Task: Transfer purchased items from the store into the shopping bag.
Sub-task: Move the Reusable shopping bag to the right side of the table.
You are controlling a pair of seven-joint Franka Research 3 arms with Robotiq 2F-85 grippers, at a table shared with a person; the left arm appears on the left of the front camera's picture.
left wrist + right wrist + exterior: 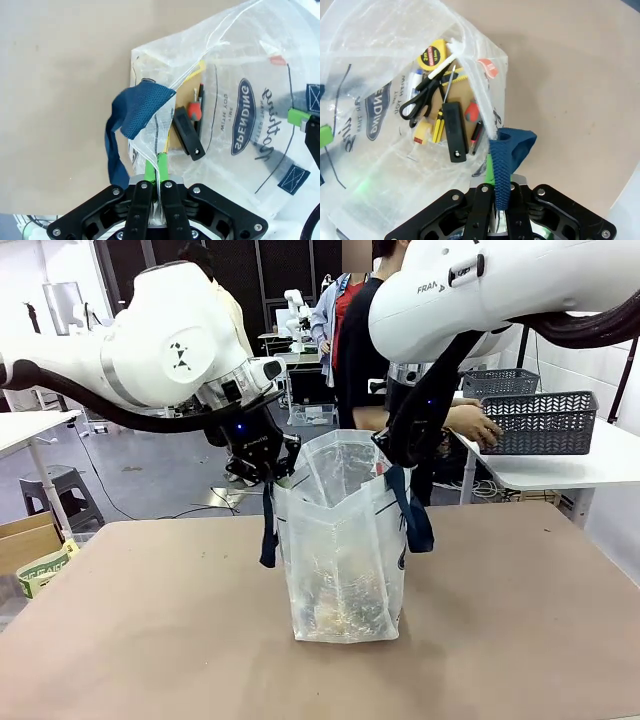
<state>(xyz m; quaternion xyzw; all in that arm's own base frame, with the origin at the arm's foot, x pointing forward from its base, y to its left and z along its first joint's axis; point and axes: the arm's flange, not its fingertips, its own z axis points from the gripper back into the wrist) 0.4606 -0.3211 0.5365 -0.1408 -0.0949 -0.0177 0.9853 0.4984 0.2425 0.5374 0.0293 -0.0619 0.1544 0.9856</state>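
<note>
Your right gripper (494,172) is pinched tight on the shopping bag (380,165) rim and its navy strap (512,145), green pad showing. Inside the open bag you've got a yellow tape measure (431,56), black-handled scissors (417,102), a black bar-shaped item (454,131) and a red piece (472,111). The tan table (570,75) lies alongside.

One shopping bag (345,540), two mesh baskets (541,422) (497,382)

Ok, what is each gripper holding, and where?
Both hold the shopping bag by its top rim, opposite sides: left gripper on plastic edge, right gripper on edge and navy strap.
</note>
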